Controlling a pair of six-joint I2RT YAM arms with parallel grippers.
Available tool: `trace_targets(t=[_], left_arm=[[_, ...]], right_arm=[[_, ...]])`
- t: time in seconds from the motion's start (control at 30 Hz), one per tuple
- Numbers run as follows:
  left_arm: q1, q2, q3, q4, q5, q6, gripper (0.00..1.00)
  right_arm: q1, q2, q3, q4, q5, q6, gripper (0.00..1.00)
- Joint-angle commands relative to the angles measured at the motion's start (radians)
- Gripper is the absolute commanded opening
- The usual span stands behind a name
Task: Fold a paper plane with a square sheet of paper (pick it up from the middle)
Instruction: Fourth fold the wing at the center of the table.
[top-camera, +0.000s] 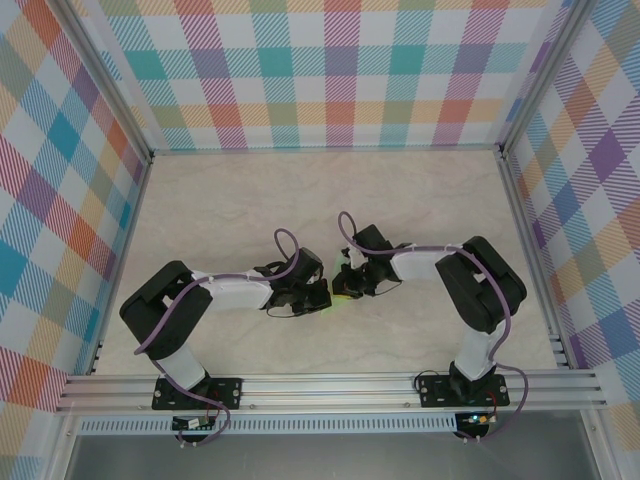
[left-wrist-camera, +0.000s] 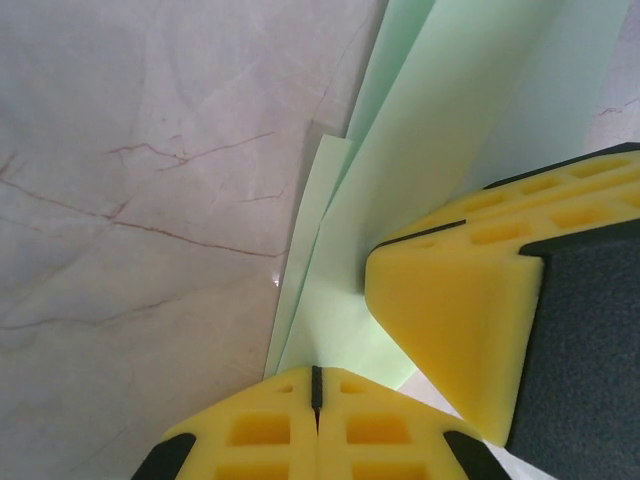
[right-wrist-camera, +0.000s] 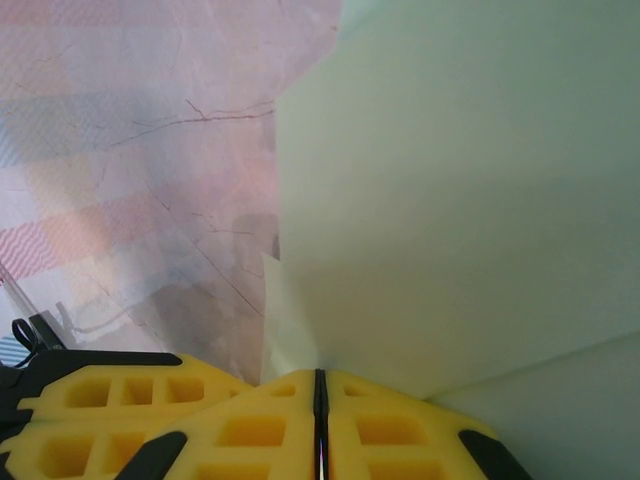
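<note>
The pale mint-green sheet of paper (left-wrist-camera: 440, 120) is folded into several layers with creases and is held above the marble table between both grippers. My left gripper (left-wrist-camera: 318, 372) is shut on its near edge, and the layers fan out from the closed jaws. My right gripper (right-wrist-camera: 320, 375) is shut on the paper (right-wrist-camera: 460, 200) too, with a small flap sticking out at the left of its jaws. In the top view the two grippers meet tip to tip, left gripper (top-camera: 322, 295) and right gripper (top-camera: 350, 285), with a sliver of green paper (top-camera: 343, 298) between them. The right gripper's yellow fingers (left-wrist-camera: 450, 300) press on the sheet close to mine.
The marble tabletop (top-camera: 300, 200) stretches behind the grippers to checkered walls (top-camera: 320, 70) at the back and both sides. An aluminium rail (top-camera: 330, 385) carries the arm bases along the near edge. The left gripper's yellow fingers (right-wrist-camera: 100, 400) show low in the right wrist view.
</note>
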Motion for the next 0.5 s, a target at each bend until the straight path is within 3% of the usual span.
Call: trace_targets(t=[0.0, 0.47], left_arm=[[0.007, 0.012, -0.039, -0.134, -0.029, -0.01, 0.0], [0.007, 0.027, -0.073, -0.17, -0.015, 0.006, 0.0]], right_arm=[[-0.013, 0.046, 0.032, -0.024, 0.025, -0.072, 0.1], [-0.153, 0.091, 0.097, -0.041, 0.041, -0.137, 0.11]])
